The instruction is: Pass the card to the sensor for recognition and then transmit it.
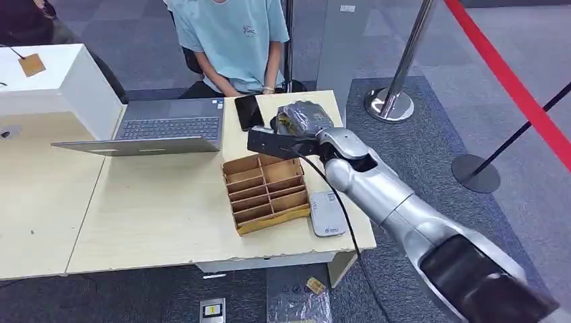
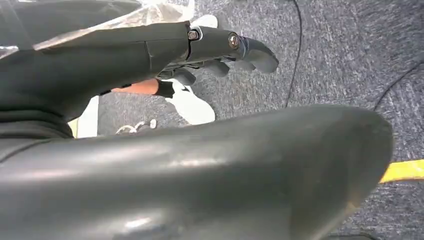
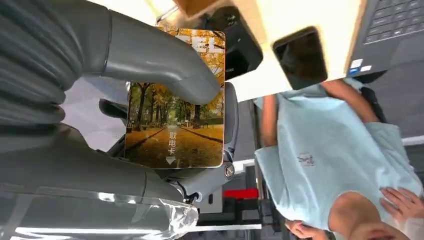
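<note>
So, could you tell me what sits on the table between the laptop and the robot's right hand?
In the head view, a black phone lies on the table between the laptop and the right hand, which holds the card.

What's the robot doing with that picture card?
The robot's right hand holds a card with autumn trees on it, out over the far side of the table near a black phone. A person in a blue shirt sits facing it. The left hand hangs empty above the floor.

A glossy printed card (image 3: 175, 107), a matt cardboard organiser (image 1: 266, 192), a pale wooden table (image 1: 155, 215), and shiny silver metal arm (image 1: 397, 202).
</note>
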Controlling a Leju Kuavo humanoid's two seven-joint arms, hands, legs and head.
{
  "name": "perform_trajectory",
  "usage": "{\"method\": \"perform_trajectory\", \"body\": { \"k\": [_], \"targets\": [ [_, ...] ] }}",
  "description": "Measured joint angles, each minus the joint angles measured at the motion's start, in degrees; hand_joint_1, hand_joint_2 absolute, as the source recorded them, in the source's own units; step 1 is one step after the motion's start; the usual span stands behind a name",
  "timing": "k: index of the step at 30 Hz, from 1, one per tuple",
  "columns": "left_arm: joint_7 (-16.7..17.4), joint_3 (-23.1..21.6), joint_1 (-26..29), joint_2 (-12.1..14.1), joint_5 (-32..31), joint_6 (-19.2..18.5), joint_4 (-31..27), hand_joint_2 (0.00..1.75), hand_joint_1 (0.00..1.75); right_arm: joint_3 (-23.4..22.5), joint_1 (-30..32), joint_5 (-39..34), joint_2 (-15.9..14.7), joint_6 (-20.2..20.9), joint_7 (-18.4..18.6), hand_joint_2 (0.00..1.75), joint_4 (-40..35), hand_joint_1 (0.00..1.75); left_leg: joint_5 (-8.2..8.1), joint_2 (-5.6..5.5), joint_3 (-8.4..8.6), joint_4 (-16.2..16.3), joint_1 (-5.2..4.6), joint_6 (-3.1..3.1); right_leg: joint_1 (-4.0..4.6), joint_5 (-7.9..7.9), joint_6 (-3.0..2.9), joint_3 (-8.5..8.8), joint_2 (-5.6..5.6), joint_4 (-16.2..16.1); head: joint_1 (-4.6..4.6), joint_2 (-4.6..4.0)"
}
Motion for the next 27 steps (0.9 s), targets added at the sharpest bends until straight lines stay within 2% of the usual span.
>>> {"method": "perform_trajectory", "body": {
  "k": [8, 27],
  "targets": [
    [0.02, -0.35, -0.01, 0.0, -0.2, -0.42, 0.0, 0.0, 0.0, 1.57, -1.96, 1.79, 1.07, -0.24, -0.31, 1.75, 4.34, 1.75, 0.0, 0.0, 0.0, 0.0, 0.0, 0.0, 0.0, 0.0, 0.0, -0.02, 0.0, 0.0, 0.0, 0.0],
    [0.53, -0.81, 0.03, 0.02, 0.04, -0.46, 0.0, 0.0, 0.0, 3.52, -9.02, 8.39, 0.37, 0.57, 0.24, 1.75, 11.43, 1.75, 0.0, 0.02, 0.01, 0.01, 0.0, 0.0, 0.0, 0.0, 0.0, -0.03, 0.0, 0.0, 0.0, 0.0]
  ]
}}
